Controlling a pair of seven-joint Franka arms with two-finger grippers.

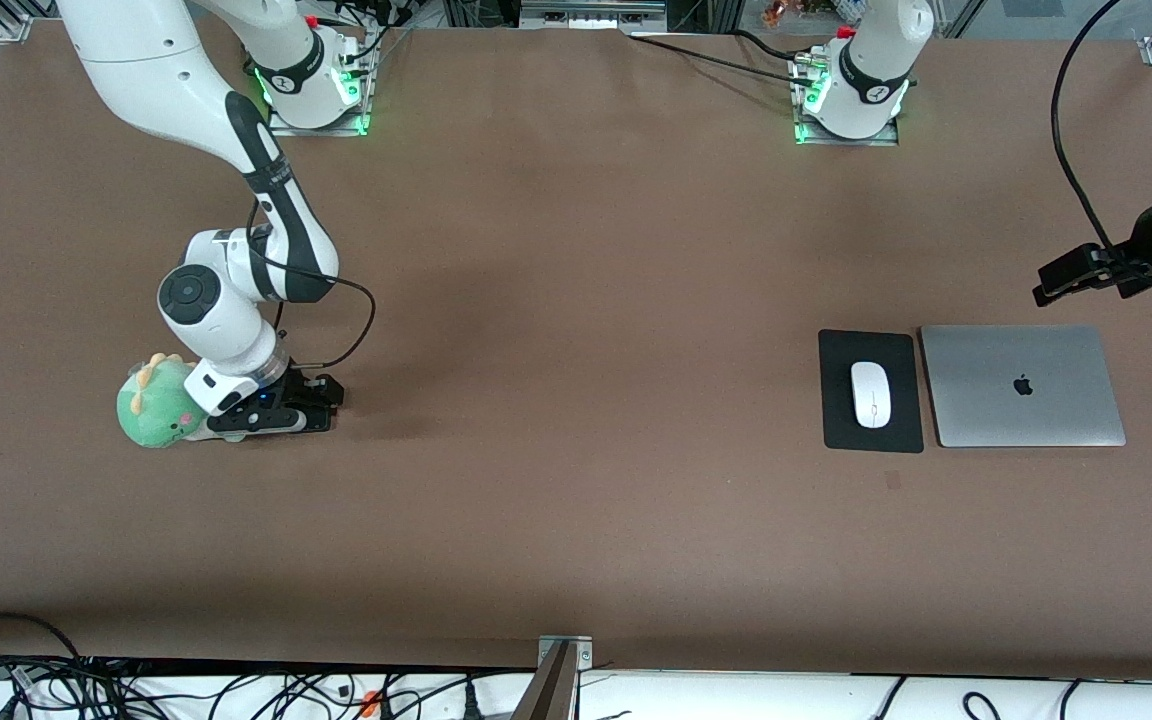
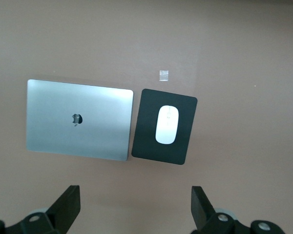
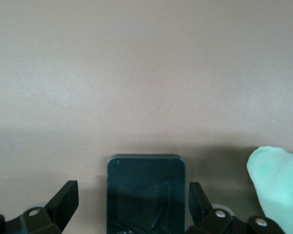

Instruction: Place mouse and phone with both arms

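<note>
The white mouse (image 1: 871,393) lies on a black mouse pad (image 1: 841,420) beside a closed silver laptop (image 1: 1021,385); it also shows in the left wrist view (image 2: 166,125). My left gripper (image 2: 136,200) is open and empty, up in the air over bare table by the laptop (image 2: 78,119); in the front view it (image 1: 1071,280) is at the left arm's end of the table. My right gripper (image 3: 132,195) is open, low at the table, its fingers (image 3: 63,197) on either side of the black phone (image 3: 145,190) with a gap each side. In the front view the right gripper (image 1: 311,405) hides the phone.
A green plush toy (image 1: 154,402) sits right beside the right gripper, and its edge shows in the right wrist view (image 3: 278,187). A small pale tape mark (image 1: 893,481) lies on the table, nearer to the front camera than the mouse pad.
</note>
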